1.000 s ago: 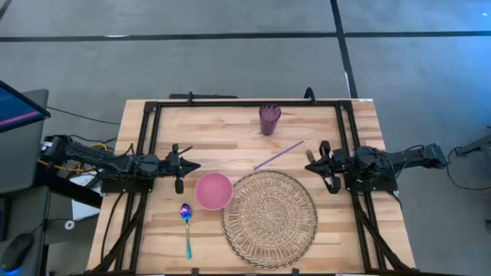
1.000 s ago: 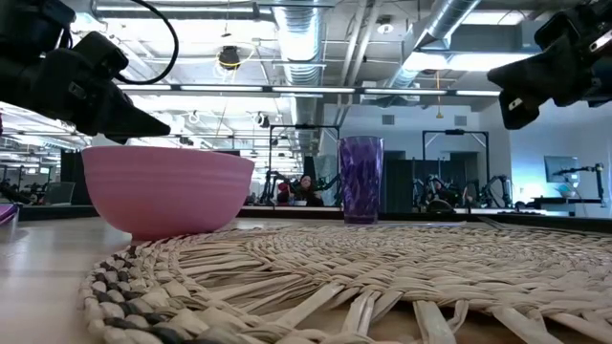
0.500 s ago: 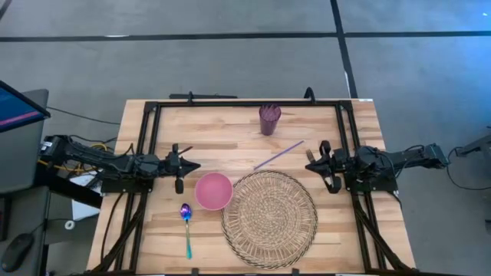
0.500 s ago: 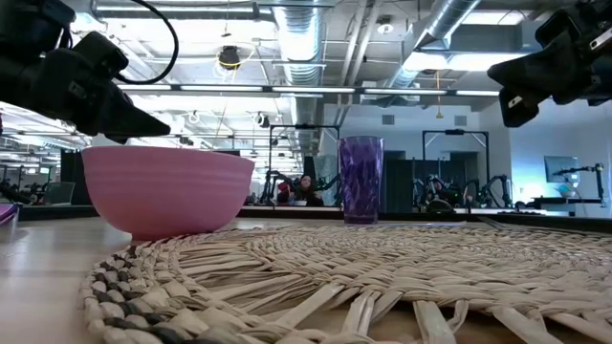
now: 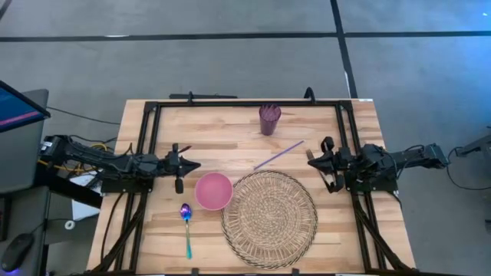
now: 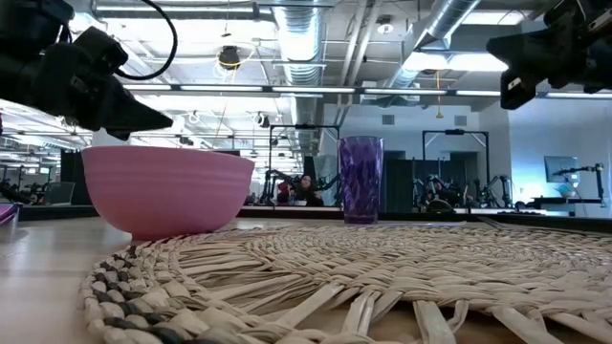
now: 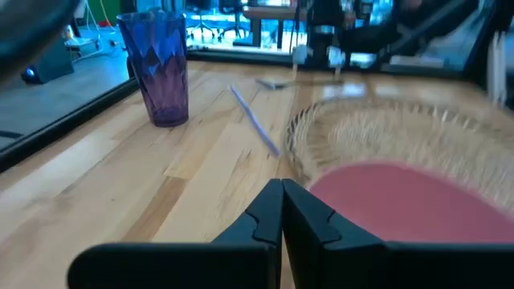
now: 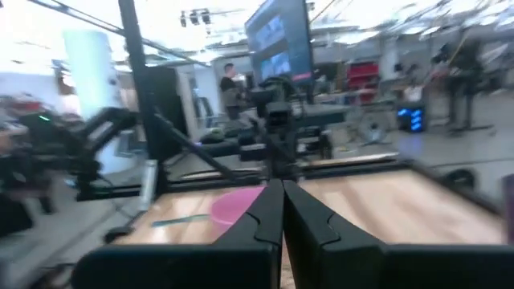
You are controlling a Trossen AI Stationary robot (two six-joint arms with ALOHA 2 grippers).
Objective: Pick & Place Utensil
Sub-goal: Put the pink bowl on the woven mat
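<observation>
Wooden counter [image 5: 230, 130], woven mat [image 5: 269, 218] front centre, pink bowl [image 5: 213, 191] touching its left edge, purple cup [image 5: 269, 119] at back, spoon [image 5: 186, 227] lying before the bowl, left gripper [image 5: 187, 165] and right gripper [image 5: 312, 159] both pressed together, empty.

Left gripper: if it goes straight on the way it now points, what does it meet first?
Nothing close; the shut left gripper points nearly level, so it would pass above and behind the pink bowl.
</observation>
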